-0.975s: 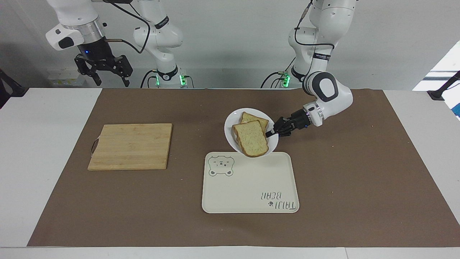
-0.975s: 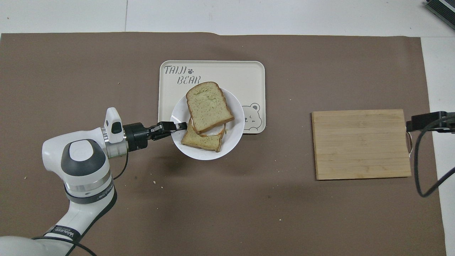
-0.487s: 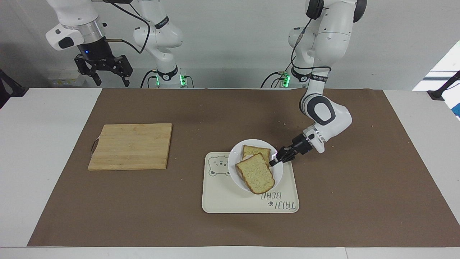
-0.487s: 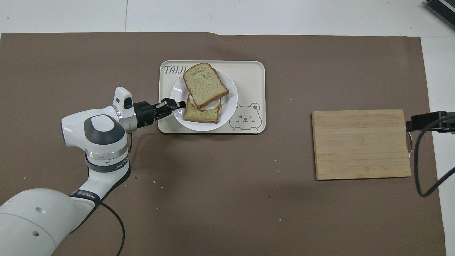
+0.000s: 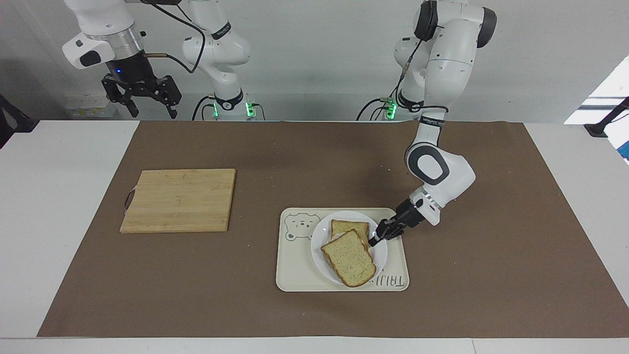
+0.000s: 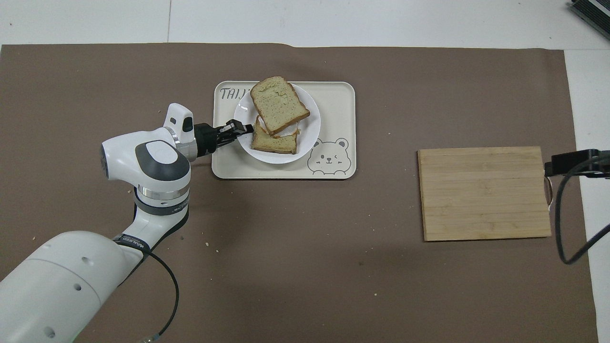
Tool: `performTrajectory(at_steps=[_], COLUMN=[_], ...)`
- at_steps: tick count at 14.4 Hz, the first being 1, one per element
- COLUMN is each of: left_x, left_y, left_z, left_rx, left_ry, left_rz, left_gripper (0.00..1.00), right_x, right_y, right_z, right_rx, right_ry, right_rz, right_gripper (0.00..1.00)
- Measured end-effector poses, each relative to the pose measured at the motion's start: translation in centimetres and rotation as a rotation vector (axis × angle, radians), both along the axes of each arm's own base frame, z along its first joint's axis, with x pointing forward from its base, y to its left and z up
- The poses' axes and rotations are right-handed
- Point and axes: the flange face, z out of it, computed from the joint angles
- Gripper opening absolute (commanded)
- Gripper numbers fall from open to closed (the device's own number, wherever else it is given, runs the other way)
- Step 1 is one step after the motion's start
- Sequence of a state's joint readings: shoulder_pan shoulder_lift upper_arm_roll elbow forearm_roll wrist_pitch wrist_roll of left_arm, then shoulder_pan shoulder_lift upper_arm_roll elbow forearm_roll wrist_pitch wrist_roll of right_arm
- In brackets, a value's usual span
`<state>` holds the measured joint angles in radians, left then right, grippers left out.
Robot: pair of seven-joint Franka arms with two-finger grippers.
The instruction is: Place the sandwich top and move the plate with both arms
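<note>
The white plate is low over or on the cream bear tray; I cannot tell whether it rests there. It also shows in the overhead view. The pale sandwich top lies askew on a second slice and overhangs the plate's rim on the side away from the robots. The top also shows in the overhead view. My left gripper is shut on the plate's rim at the left arm's end, seen too from overhead. My right gripper is open and empty, waiting high by its base.
A wooden cutting board lies on the brown mat toward the right arm's end, also in the overhead view. The tray sits mid-table. Crumbs dot the mat.
My left gripper has carried the plate with both slices away from the robots and lowered it onto or just over the tray. The right arm has not moved.
</note>
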<state>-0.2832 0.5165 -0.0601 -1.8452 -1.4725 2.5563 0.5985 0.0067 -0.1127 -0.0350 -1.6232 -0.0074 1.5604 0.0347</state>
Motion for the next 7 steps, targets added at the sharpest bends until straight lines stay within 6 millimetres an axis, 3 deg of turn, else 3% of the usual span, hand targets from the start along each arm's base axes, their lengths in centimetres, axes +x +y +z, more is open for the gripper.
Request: performTrajectory(at_steps=[1,3,5,7], left_x=[-0.09,-0.24,-0.27,-0.12], left_y=[-0.63,-1.3,-1.43,-1.51], left_z=[0.19,0.34,0.31,0.64], left_rx=[0.011,0.024,0.03,0.037], left_ry=[-0.007,-0.014,-0.016,-0.026], left_rz=[0.0,0.002,-0.004,-0.014], left_gripper=[0.19,0.66,0.8,1.0], right_x=[0.0,0.0,0.0,0.0], right_y=[0.0,0.0,0.0,0.0], right_z=[0.0,0.0,0.0,0.0], right_rx=[0.0,0.0,0.0,0.0], right_ry=[0.0,0.0,0.0,0.0], right_rz=[0.0,0.0,0.0,0.0], right_gripper=[1.0,1.0,1.0,1.0])
